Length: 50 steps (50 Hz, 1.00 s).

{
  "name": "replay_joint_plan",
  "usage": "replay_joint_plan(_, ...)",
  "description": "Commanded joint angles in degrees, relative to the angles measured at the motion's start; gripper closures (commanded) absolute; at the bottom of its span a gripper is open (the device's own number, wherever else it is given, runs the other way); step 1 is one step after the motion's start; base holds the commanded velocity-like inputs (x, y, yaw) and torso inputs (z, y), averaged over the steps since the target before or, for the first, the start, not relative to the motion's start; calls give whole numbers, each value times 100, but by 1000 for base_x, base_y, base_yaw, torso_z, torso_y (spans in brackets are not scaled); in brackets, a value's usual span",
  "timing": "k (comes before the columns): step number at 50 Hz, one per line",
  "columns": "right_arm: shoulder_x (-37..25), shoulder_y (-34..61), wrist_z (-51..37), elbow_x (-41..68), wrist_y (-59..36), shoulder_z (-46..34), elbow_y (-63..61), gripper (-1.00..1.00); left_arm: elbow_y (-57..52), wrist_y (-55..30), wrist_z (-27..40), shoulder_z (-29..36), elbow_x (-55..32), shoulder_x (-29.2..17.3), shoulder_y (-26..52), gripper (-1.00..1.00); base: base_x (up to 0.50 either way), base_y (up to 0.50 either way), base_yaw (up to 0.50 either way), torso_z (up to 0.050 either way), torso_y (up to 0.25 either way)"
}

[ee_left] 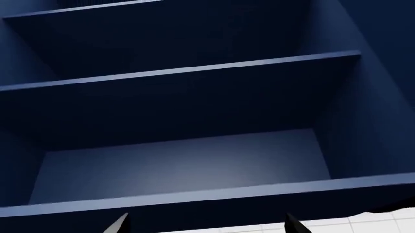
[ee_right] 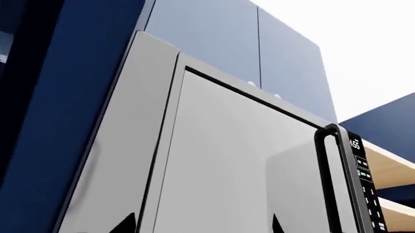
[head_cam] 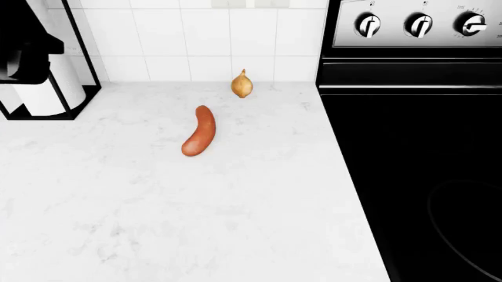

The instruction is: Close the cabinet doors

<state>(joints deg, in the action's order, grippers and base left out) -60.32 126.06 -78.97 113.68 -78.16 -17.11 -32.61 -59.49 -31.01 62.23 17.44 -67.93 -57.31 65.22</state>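
The left wrist view looks up into an open dark blue cabinet (ee_left: 188, 165) with several bare shelves (ee_left: 181, 70); its doors are out of view. My left gripper (ee_left: 207, 227) is open just below the cabinet's bottom front edge, holding nothing. My right gripper (ee_right: 202, 225) is open in front of a grey microwave (ee_right: 227, 160) and holds nothing. Above the microwave are two shut blue cabinet doors (ee_right: 207, 39). A tall blue panel (ee_right: 65, 97) stands beside the microwave; I cannot tell whether it is a door. Part of my left arm shows at the top left of the head view.
On the white counter (head_cam: 157, 205) lie a sausage (head_cam: 199, 131) and an onion (head_cam: 242, 84). A black paper towel holder (head_cam: 43, 64) stands at the back left. A black stove (head_cam: 415, 147) borders the counter on the right. Wooden shelves (ee_right: 389, 170) show beyond the microwave.
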Motion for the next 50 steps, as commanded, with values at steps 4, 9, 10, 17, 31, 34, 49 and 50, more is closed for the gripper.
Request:
replay_joint_plan(4, 905, 894, -371, 225, -1181, 336, 665, -100, -32, 342, 213, 437, -113, -281, 340, -100, 0, 0, 0, 0, 0)
replay_joint_plan(9, 997, 894, 292, -426, -1182, 478, 466, -100, -3, 394, 224, 524, -83, -311, 381, -100, 0, 0, 0, 0, 2)
replay_joint_plan(10, 1052, 894, 312, -459, -1182, 493, 454, -100, -13, 417, 240, 532, -100, -327, 386, -100, 0, 0, 0, 0, 0)
replay_joint_plan(17, 1402, 894, 344, -564, -1182, 446, 422, -100, -12, 551, 285, 635, -130, -424, 466, -100, 0, 0, 0, 0, 2)
replay_joint_plan(31, 2233, 894, 942, -1480, -1182, 321, 466, -100, 35, 832, 239, 703, 41, -582, 272, -100, 0, 0, 0, 0, 2)
replay_joint_plan(34, 2407, 894, 947, -1542, -1182, 287, 535, -100, 37, 923, 230, 689, 82, -645, 183, -100, 0, 0, 0, 5, 0)
replay_joint_plan(49, 3059, 894, 1023, -1762, -1181, 134, 925, -100, 42, 1236, 220, 637, 162, -890, -49, -100, 0, 0, 0, 1, 3)
replay_joint_plan(50, 3100, 894, 1078, -1810, -1181, 128, 938, -100, 57, 1236, 211, 651, 191, -890, -67, -100, 0, 0, 0, 0, 10)
